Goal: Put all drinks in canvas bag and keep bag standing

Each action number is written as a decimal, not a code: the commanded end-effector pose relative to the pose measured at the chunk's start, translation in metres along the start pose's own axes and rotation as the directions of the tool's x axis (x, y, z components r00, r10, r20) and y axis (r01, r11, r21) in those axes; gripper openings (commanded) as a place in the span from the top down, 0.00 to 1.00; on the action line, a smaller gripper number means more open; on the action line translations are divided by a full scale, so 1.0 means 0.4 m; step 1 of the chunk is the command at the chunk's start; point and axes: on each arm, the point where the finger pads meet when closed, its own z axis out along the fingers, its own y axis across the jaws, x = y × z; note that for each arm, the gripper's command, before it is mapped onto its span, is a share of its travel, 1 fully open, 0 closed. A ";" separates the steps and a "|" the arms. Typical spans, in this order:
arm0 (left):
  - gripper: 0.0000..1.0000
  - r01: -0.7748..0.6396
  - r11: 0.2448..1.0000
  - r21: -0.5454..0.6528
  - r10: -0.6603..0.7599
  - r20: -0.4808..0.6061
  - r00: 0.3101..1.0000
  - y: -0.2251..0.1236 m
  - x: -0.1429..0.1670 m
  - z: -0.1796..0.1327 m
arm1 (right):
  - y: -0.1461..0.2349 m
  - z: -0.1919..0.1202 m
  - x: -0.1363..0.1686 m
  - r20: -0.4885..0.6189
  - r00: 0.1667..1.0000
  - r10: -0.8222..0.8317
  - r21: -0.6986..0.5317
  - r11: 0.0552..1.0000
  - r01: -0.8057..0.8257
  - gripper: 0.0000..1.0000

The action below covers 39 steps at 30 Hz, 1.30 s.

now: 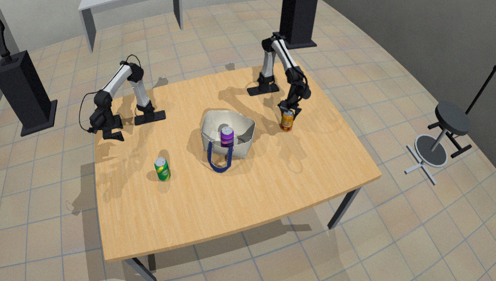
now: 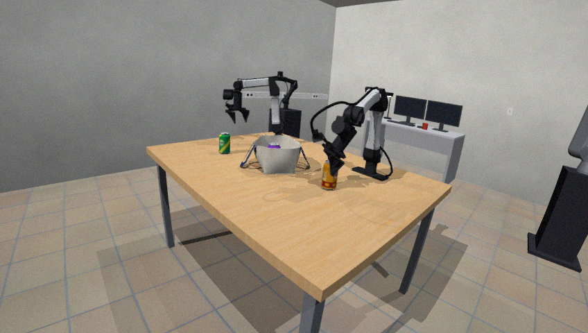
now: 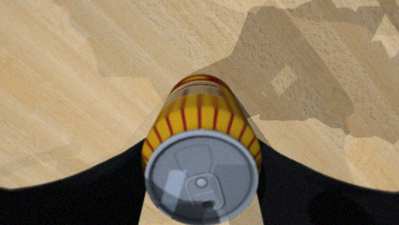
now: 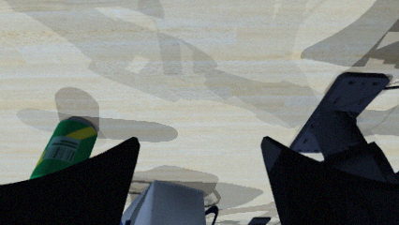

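An orange can (image 1: 286,123) (image 2: 329,181) (image 3: 199,110) stands upright on the table. My left gripper (image 1: 289,113) (image 2: 332,166) (image 3: 201,139) is shut on its upper part, a finger touching each side. A purple can (image 1: 227,137) (image 2: 274,145) is upright inside the canvas bag (image 1: 213,120) (image 2: 278,160) (image 4: 173,206); its base is hidden by the near wall. The bag stands with its walls up. A green can (image 1: 162,170) (image 2: 224,143) (image 4: 70,147) stands on the table beside the bag. My right gripper (image 1: 121,130) (image 2: 240,122) (image 4: 199,140) is open and empty, raised above the table.
A dark blue handle (image 1: 220,170) hangs outward from the bag's near side in the top view, between the green and orange cans. A second handle (image 2: 305,157) is outside the opposite wall. The arm bases stand along the far table edge in the top view.
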 end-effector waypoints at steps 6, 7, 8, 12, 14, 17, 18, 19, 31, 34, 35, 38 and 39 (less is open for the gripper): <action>0.26 -0.005 1.000 -0.026 0.005 0.026 1.000 0.005 -0.044 -0.055 | 0.007 -0.027 -0.015 0.058 0.998 0.011 -0.037 0.999 -0.009 0.00; 0.26 0.001 1.000 -0.019 -0.001 0.025 1.000 0.000 -0.045 -0.058 | 0.007 -0.027 -0.015 0.058 0.998 0.011 -0.037 0.999 -0.009 0.00; 0.26 0.001 1.000 -0.018 0.000 0.030 1.000 -0.001 -0.051 -0.065 | 0.007 -0.027 -0.015 0.058 0.998 0.011 -0.037 0.999 -0.009 0.00; 0.26 -0.018 0.999 -0.030 0.019 0.050 0.999 0.006 -0.080 -0.092 | 0.007 -0.027 -0.015 0.058 0.998 0.011 -0.037 0.999 -0.009 0.00; 0.26 -0.027 0.999 -0.036 0.029 0.057 0.998 0.009 -0.094 -0.107 | 0.007 -0.027 -0.015 0.058 0.998 0.011 -0.037 0.999 -0.009 0.00; 0.26 -0.041 0.997 -0.066 0.046 0.080 0.996 0.029 -0.109 -0.105 | 0.007 -0.027 -0.015 0.058 0.998 0.011 -0.037 0.999 -0.009 0.00; 0.26 -0.041 0.999 -0.035 0.042 0.049 0.998 0.009 -0.096 -0.119 | 0.007 -0.027 -0.015 0.058 0.998 0.011 -0.037 0.999 -0.009 0.00; 0.26 -0.027 0.999 -0.030 0.028 0.056 0.998 0.005 -0.103 -0.126 | 0.007 -0.027 -0.015 0.058 0.998 0.011 -0.037 0.999 -0.009 0.00; 0.26 -0.039 0.996 -0.080 0.047 0.103 0.994 0.030 -0.161 -0.192 | 0.007 -0.027 -0.015 0.058 0.998 0.011 -0.037 0.999 -0.009 0.00; 0.26 -0.045 0.995 -0.090 0.055 0.111 0.992 0.038 -0.166 -0.189 | 0.007 -0.027 -0.015 0.058 0.998 0.011 -0.037 0.999 -0.009 0.00; 0.26 -0.058 0.991 -0.117 0.073 0.121 0.990 0.052 -0.174 -0.191 | 0.007 -0.027 -0.015 0.058 0.998 0.011 -0.037 0.999 -0.009 0.00; 0.26 -0.057 0.992 -0.114 0.072 0.133 0.988 0.044 -0.180 -0.192 | 0.007 -0.027 -0.015 0.058 0.998 0.011 -0.037 0.999 -0.009 0.00; 0.26 -0.058 0.992 -0.113 0.073 0.133 0.988 0.043 -0.179 -0.190 | 0.007 -0.027 -0.015 0.058 0.998 0.011 -0.037 0.999 -0.009 0.00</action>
